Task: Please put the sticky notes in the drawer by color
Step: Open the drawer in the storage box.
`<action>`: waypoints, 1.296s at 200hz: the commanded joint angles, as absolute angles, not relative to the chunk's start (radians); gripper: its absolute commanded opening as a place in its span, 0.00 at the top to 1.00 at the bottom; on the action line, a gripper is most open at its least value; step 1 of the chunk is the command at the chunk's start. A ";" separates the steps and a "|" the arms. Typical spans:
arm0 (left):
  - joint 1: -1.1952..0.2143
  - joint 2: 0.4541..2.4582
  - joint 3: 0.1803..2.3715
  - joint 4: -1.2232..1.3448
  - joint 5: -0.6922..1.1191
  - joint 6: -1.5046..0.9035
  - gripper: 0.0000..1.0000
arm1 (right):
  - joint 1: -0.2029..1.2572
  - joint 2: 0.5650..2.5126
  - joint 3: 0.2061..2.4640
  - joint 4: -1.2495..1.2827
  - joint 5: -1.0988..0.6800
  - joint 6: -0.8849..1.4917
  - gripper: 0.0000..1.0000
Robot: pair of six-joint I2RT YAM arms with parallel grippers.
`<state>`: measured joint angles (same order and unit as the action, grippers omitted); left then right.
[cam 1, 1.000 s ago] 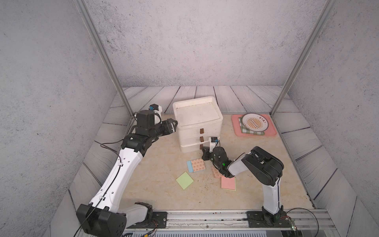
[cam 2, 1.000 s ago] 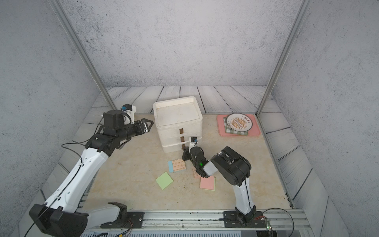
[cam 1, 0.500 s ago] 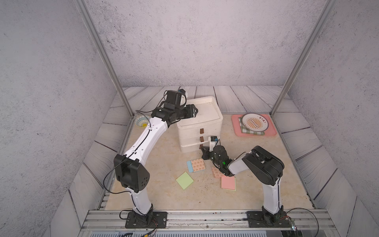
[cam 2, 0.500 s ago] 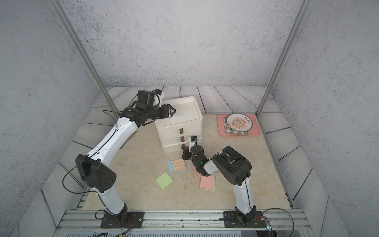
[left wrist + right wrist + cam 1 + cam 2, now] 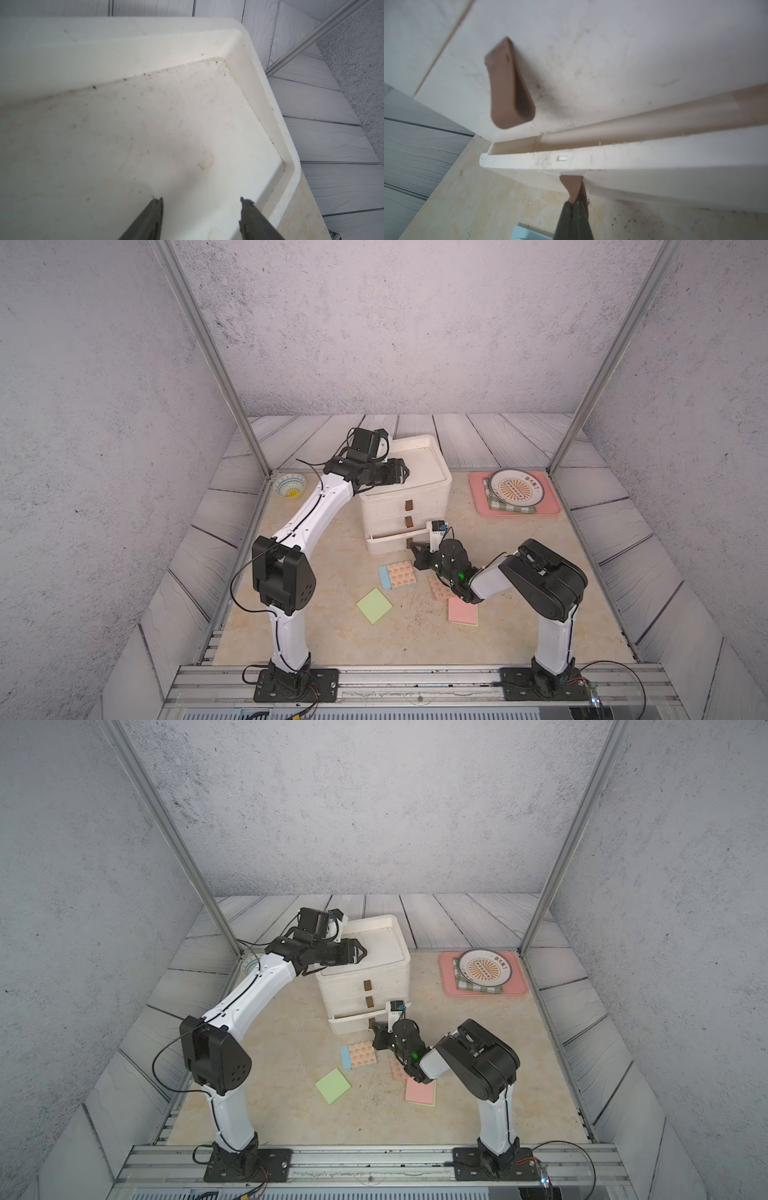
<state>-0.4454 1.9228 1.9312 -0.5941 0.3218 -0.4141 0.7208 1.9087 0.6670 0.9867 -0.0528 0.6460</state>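
Top views, both: big tan table (image 5: 324,639) at the bottom of it all. White drawer box (image 5: 428,506) toward the back, three drawers stacked. Bottom drawer (image 5: 386,545) open just a crack, the two above shut.

Pink tray (image 5: 482,508) well off on the right arm's side, holding a checked cloth (image 5: 511,509) and a round plate (image 5: 515,488). Small bowl (image 5: 289,485) in the back corner on the left arm's side.

Sticky notes lying flat on the table in front of the box. Green pad (image 5: 374,605) alone. Orange pad (image 5: 401,574) with a blue edge, near the open drawer. Second orange pad (image 5: 436,588) half hidden under the right arm. Pink pad (image 5: 462,611) closest to the front.

Left gripper (image 5: 201,201) just above the box's rimmed top, fingers (image 5: 151,220) spread, nothing between them. Right gripper (image 5: 574,204) low at the box front, fingers (image 5: 566,220) pressed together, pinching the bottom drawer's brown handle (image 5: 572,186).
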 commanded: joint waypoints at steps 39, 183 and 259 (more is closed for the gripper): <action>-0.443 1.967 1.911 -0.644 0.340 -0.413 0.36 | 0.734 1.712 0.564 0.877 -0.147 0.723 1.00; -0.440 1.948 1.862 -0.663 0.341 -0.401 0.33 | 0.727 1.395 0.453 0.557 -0.080 0.710 1.00; -0.439 1.869 1.846 -0.711 0.357 -0.386 0.29 | 0.720 1.265 0.498 0.277 -0.049 0.706 0.82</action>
<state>-0.4454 1.9011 1.8896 -0.5610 0.3481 -0.3923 0.7246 1.3556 0.4835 0.4435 -0.0944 0.7067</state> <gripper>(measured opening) 0.697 0.086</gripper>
